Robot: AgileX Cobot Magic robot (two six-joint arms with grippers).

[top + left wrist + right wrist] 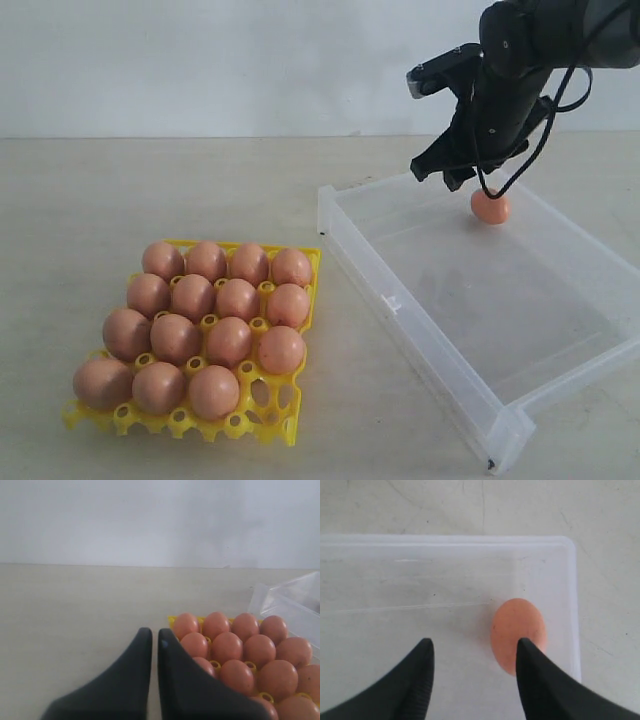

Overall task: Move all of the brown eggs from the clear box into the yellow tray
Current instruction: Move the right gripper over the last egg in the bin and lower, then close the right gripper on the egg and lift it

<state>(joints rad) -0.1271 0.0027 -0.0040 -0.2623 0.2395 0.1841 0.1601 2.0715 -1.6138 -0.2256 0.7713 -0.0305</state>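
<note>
One brown egg lies alone in the far corner of the clear box. My right gripper hangs open just above it. In the right wrist view the egg lies near the box wall, and one fingertip overlaps it, so the gripper is off to one side. The yellow tray holds several brown eggs, with one front-right cup bare. My left gripper is shut on nothing beside the tray and its eggs. It is out of the exterior view.
The clear box stands to the right of the tray on a pale table, with a strip of tabletop between them. A white wall runs behind. A corner of the box shows in the left wrist view.
</note>
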